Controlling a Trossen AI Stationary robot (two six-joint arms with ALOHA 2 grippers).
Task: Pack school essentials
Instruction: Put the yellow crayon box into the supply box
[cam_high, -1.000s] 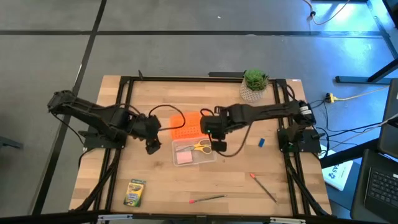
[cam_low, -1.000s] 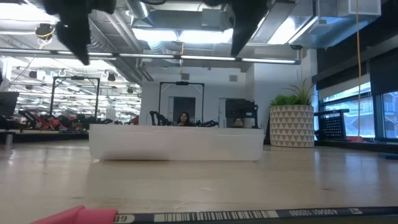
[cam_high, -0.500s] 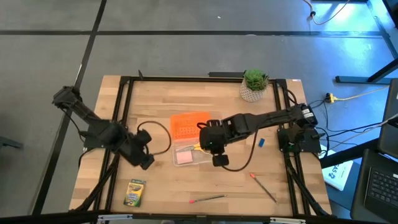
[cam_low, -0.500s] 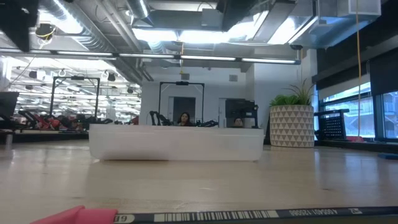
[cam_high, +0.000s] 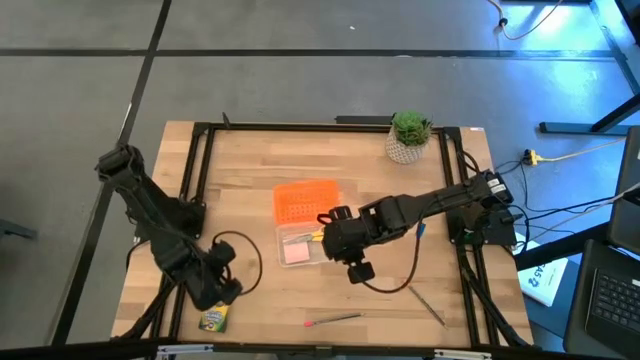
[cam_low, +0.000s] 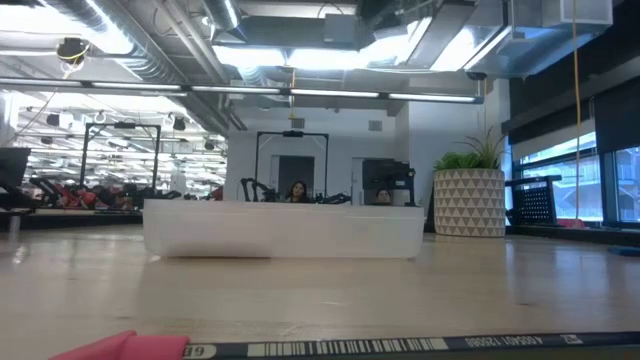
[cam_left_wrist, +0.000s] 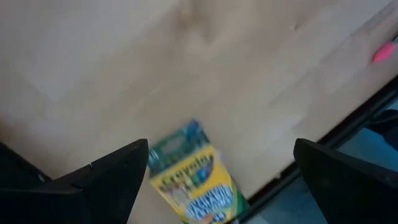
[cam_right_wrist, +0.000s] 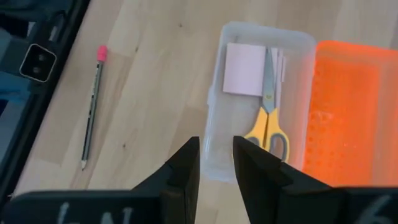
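Okay, my left gripper (cam_left_wrist: 214, 165) is wide open over the crayon box (cam_high: 215, 318) at the near-left edge; a skewed descent could shove it off. Right gripper (cam_right_wrist: 216, 163), nearly closed and empty, hangs by the case (cam_right_wrist: 211, 134).

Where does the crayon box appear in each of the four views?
High view: crayon box at the table's near-left corner, partly under the left tool.
Low view: not visible.
Left wrist view: crayon box low in the middle, between the open fingers.
Right wrist view: not visible.
Shared landmark: the pink-tipped pencil, its tip at the left wrist picture's edge.
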